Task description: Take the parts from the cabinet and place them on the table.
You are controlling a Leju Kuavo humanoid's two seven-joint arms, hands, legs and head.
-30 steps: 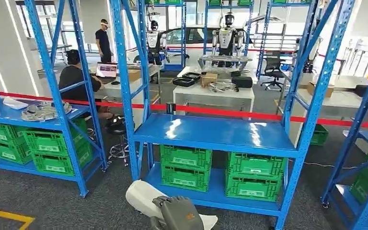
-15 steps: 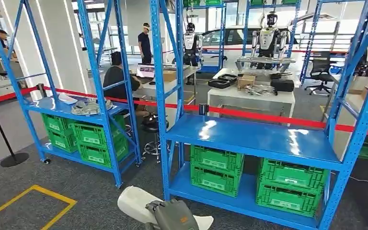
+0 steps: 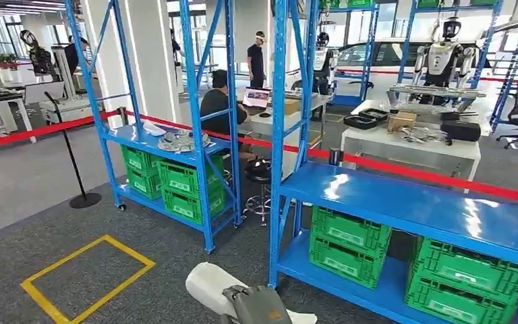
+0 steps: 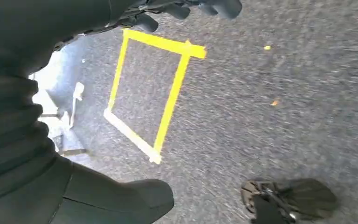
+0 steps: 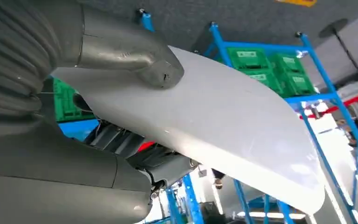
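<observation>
**White part in the right hand, worktop still far off**

The right hand (image 3: 260, 307) grips one white part (image 5: 223, 121), thumb pressed on its upper face and darker fingers underneath. In the head view the part (image 3: 210, 283) sits low, just in front of the near blue rack (image 3: 405, 206), its long axis running across the hand. The left hand (image 4: 186, 9) hangs over the carpet near the yellow floor square (image 4: 154, 93); whether it is open I cannot tell, though it seems to hold nothing. Two blue racks stand ahead. The likely worktop (image 3: 411, 142) lies beyond the near rack, past the red barrier tape (image 3: 405, 172), well apart from the part. My judgement: carrying comes next, and the right hand alone delivers.
</observation>
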